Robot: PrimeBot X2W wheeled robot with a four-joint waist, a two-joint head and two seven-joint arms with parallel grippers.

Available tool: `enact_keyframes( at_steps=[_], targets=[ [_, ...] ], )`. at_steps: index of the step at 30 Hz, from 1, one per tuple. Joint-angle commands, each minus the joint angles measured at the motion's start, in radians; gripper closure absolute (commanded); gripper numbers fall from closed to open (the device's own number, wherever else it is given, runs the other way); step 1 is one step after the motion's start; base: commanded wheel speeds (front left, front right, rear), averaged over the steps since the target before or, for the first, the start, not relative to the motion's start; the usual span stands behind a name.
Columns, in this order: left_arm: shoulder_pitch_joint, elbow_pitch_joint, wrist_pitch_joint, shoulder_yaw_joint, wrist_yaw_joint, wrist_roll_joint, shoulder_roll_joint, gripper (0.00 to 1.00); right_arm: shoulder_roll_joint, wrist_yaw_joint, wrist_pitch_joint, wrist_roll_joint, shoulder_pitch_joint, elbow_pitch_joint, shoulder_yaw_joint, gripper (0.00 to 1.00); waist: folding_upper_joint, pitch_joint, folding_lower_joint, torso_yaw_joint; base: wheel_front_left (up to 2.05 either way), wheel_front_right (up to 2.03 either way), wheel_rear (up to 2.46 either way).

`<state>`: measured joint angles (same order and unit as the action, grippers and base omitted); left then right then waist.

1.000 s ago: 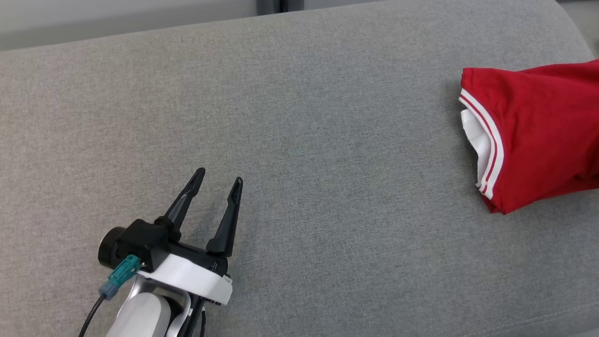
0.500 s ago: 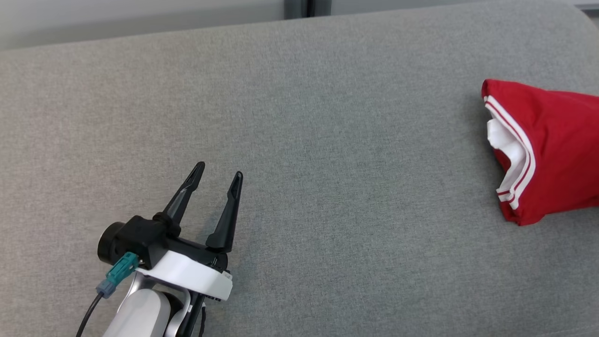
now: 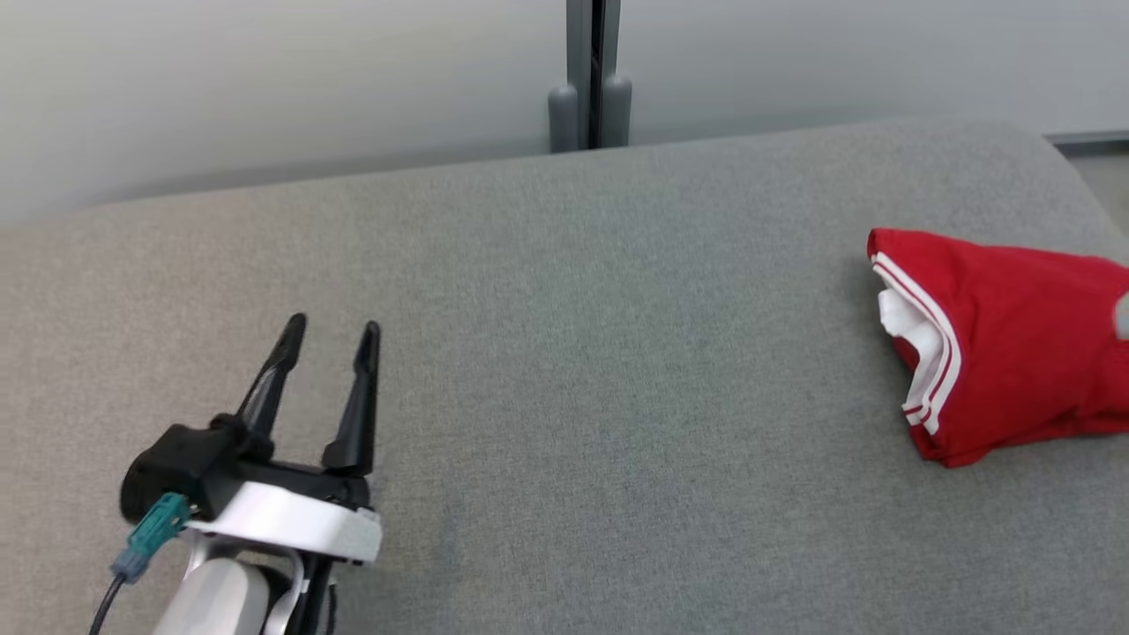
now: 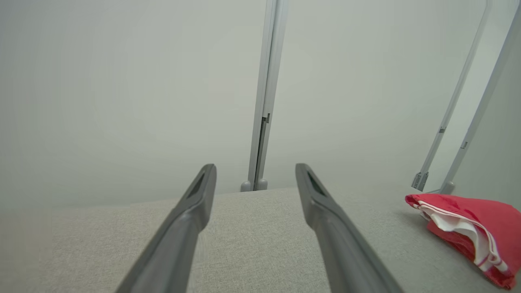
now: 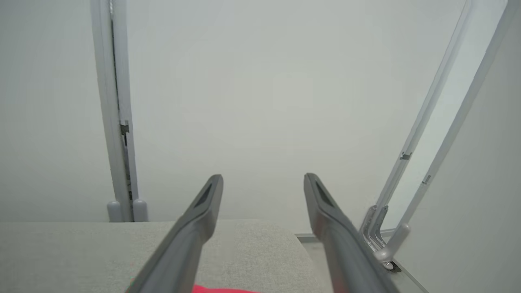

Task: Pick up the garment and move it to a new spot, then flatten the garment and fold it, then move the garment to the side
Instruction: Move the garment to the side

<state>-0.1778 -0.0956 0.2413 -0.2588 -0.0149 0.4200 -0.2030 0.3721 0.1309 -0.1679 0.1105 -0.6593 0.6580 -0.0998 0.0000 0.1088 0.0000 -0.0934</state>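
One red garment (image 3: pixel 1014 353) (white-striped hem), seemingly folded, on woven grey cushion (image 3: pixel 617 353).

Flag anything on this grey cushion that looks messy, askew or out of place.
Only the red garment, at the right end of the grey cushion: its fold is loose, with a white layer and striped trim bulging out of the open side. Nothing looks spilled or damaged.

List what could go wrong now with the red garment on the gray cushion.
The red garment lies close to the right edge of the gray cushion; a nudge might slide it off.
Its white inner layer bulges from the open end, so the fold may loosen.
The right pincer stands open near the cloth; a finger could snag it.
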Motion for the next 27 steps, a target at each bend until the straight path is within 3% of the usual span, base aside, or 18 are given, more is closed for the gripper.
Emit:
enact_keyframes(
  at_steps=[1,10,20,27],
  targets=[
    [0.025,0.001,-0.001,0.016,-0.015,0.007,-0.015,0.00,-0.012,0.000,-0.006,0.052,0.052,-0.060,0.034,0.00,0.0000,-0.050,0.0000,0.004,0.00,0.00,0.00],
    [0.091,0.025,-0.044,0.101,-0.107,0.036,-0.045,0.00,-0.021,0.000,0.024,0.224,0.300,-0.398,0.114,0.00,0.0000,-0.118,0.0000,0.021,0.00,0.00,0.00],
    [0.155,0.017,-0.025,0.097,-0.118,0.034,-0.037,0.00,-0.125,0.000,0.046,0.222,0.541,-0.605,0.092,0.00,0.0000,-0.135,0.0000,0.049,0.00,0.00,0.00],
    [0.172,-0.058,0.001,0.082,-0.115,0.007,-0.032,0.00,-0.193,0.000,0.018,0.192,0.650,-0.629,0.083,0.00,0.0000,-0.131,0.0000,0.064,0.00,0.00,0.00]
  ],
)
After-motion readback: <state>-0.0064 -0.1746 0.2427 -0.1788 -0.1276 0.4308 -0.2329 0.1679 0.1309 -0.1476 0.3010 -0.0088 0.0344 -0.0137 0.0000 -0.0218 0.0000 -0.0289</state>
